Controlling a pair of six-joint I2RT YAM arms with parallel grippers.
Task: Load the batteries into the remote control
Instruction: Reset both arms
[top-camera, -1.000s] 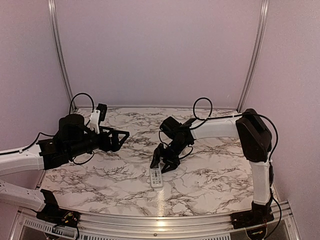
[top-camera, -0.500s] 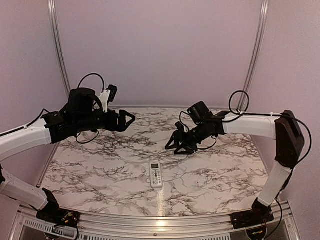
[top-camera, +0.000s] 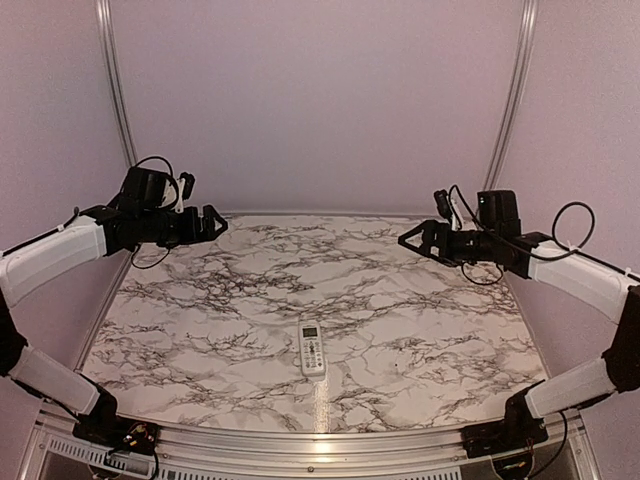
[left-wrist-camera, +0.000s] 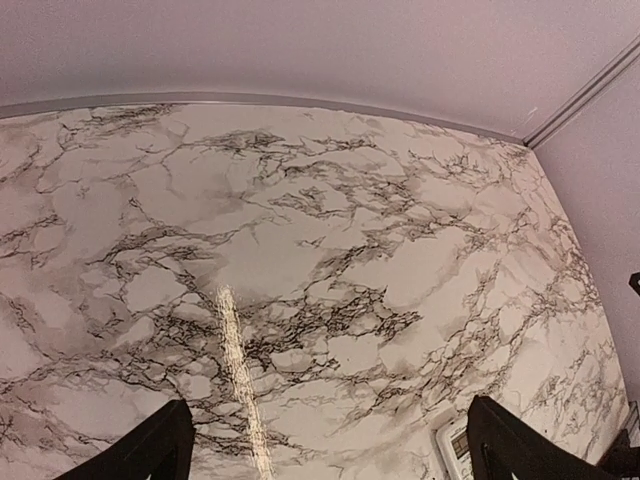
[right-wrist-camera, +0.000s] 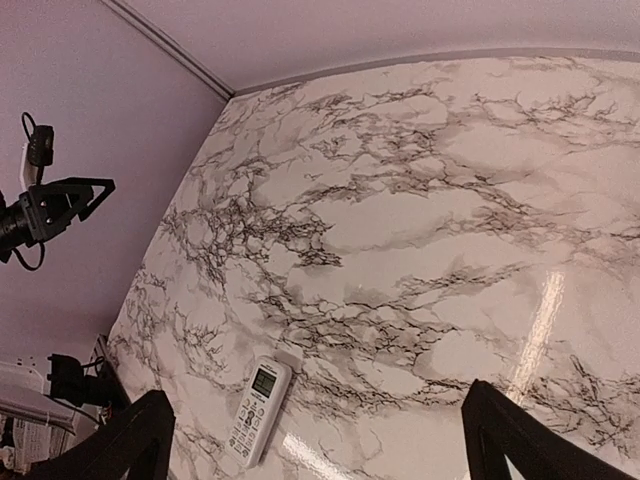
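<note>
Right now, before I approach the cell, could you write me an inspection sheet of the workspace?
Surface: marble-pattern table, flat, glare streaks, no spill seen.
Job's things: remote control lies button side up near the front centre; batteries: nothing seen.
Clutter: nothing seen.
Grippers: left gripper open, empty, hovers over the rear left; right gripper open, empty, hovers over the rear right.
Cables: black cable loops at the left wrist; second black cable loops at the right arm; both hang clear of the table.
Surroundings: lilac walls, metal corner posts.
</note>
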